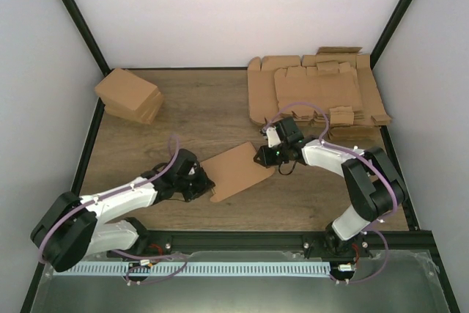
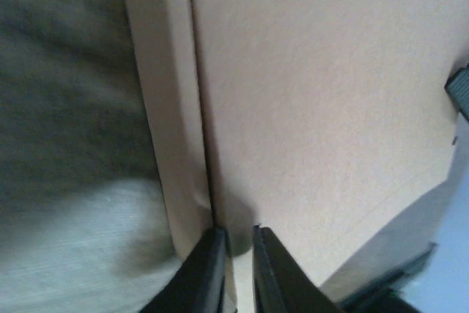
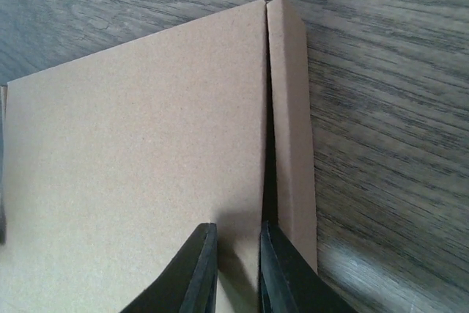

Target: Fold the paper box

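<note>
Paper box [image 1: 236, 170] lies flat, long axis near-left to far-right.

wooden table [image 1: 220, 111] | paper box [image 1: 238, 171] centre | carton pile [image 1: 130, 95] far-left | sheet pile [image 1: 315, 89] far-right

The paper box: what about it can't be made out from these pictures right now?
- Top external: both ends of the paper box are hidden by the left gripper and right gripper; its creases are too small to see.
- Left wrist: its outline is cut off by the frame; everything left of it is blurred.
- Right wrist: its near edge sits behind the jaws; its left part is cut off.
</note>
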Robot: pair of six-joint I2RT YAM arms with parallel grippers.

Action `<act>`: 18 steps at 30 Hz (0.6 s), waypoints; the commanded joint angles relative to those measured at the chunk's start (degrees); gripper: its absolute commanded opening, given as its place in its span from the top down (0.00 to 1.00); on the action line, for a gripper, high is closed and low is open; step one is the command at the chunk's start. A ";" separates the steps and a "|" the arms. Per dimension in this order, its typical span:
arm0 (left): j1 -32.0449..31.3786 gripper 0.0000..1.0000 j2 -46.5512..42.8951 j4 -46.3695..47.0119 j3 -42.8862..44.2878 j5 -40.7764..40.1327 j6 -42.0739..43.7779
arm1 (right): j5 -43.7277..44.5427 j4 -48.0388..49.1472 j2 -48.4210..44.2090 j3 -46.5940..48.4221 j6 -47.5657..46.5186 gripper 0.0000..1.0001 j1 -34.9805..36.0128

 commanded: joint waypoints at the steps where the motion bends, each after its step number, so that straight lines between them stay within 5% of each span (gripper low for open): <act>1: 0.16 0.81 0.58 -6.96 5.20 -6.81 6.79 | 2.87 -3.59 0.80 -1.77 -0.84 0.84 1.50; 5: 0.14 0.73 -0.08 -12.35 8.68 -9.84 9.93 | 5.86 -3.02 -5.44 -3.19 0.36 0.69 1.59; 11: 1.24 0.58 -1.94 -12.39 8.66 -8.28 10.21 | 8.36 -4.53 -10.34 -1.73 1.07 0.63 1.27; 18: 2.27 0.53 -1.61 -3.22 2.73 -0.49 6.30 | -3.67 -0.83 -6.53 -3.33 0.80 0.55 -2.44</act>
